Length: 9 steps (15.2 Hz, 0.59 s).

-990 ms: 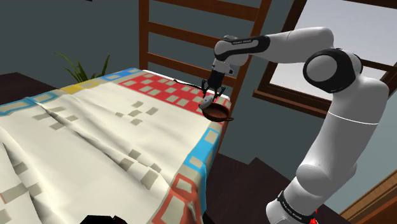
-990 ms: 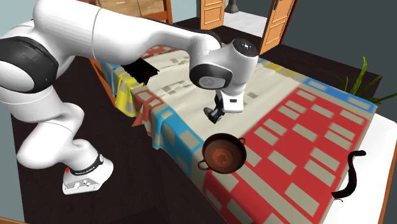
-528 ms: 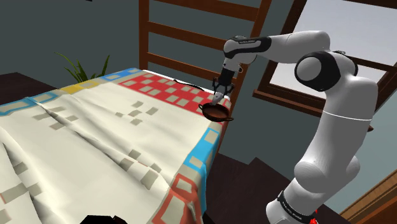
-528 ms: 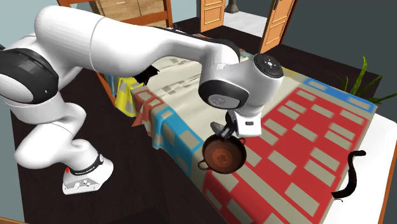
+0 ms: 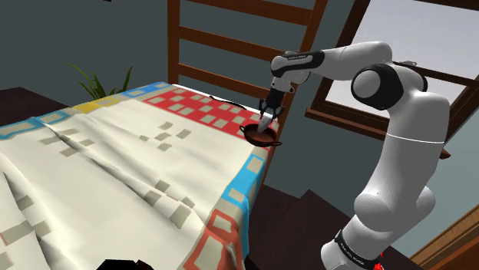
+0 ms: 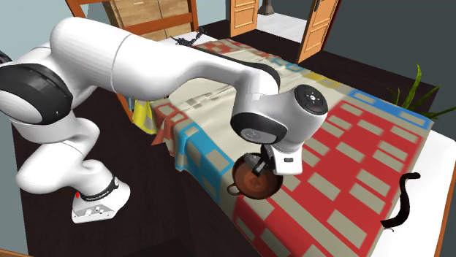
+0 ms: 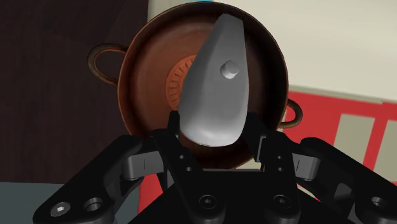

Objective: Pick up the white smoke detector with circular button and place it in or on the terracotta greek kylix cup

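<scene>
Item 1, end effector (image 7: pixel 214 130): the two black fingers (image 7: pixel 167 137) are clasping the grey-white smoke detector (image 7: pixel 213 83) by its lower rim, one on each side. The detector is standing on edge between them, its face with the small round button (image 7: pixel 229 68) turned toward the wrist camera.

Item 2, task object location: the detector is hanging directly over the bowl of the reddish-brown kylix cup (image 7: pixel 137 70), covering most of the orange medallion (image 7: pixel 175 86) at the bowl's centre. Whether its far edge is touching the bowl cannot be determined.

Item 3, cup: it is sitting upright on the tabletop (image 5: pixel 138 153), on the red-checked part of the patterned cloth, close to the edge at the shoulder view's right. Its two loop handles are projecting on opposite sides.

Item 4, arm: in the shoulder view the end effector (image 5: pixel 266 116) is pointing down at the cup (image 5: pixel 261 136). In the second exterior view the wrist is overhanging the cup (image 6: pixel 252 188) and hiding part of its rim.

Item 5, surroundings: a wooden ladder-back chair (image 5: pixel 230 38) is standing behind the tabletop.
</scene>
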Tool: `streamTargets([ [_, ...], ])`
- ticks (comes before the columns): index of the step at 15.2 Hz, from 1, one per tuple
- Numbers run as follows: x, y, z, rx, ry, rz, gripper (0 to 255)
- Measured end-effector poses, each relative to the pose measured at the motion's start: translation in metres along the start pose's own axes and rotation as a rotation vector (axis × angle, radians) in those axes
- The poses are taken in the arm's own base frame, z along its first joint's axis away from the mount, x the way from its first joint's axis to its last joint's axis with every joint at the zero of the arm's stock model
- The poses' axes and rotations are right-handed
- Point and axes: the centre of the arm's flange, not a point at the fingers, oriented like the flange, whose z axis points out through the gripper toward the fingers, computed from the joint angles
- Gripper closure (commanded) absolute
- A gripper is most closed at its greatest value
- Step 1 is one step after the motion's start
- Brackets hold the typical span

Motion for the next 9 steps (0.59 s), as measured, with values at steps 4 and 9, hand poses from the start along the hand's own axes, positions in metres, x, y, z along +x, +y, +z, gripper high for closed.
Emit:
streamTargets([
  [4,0.005,0.0,0.021,0.0,0.0,0.0,255],
  [9,0.01,0.004,0.043,0.0,0.0,0.0,255],
])
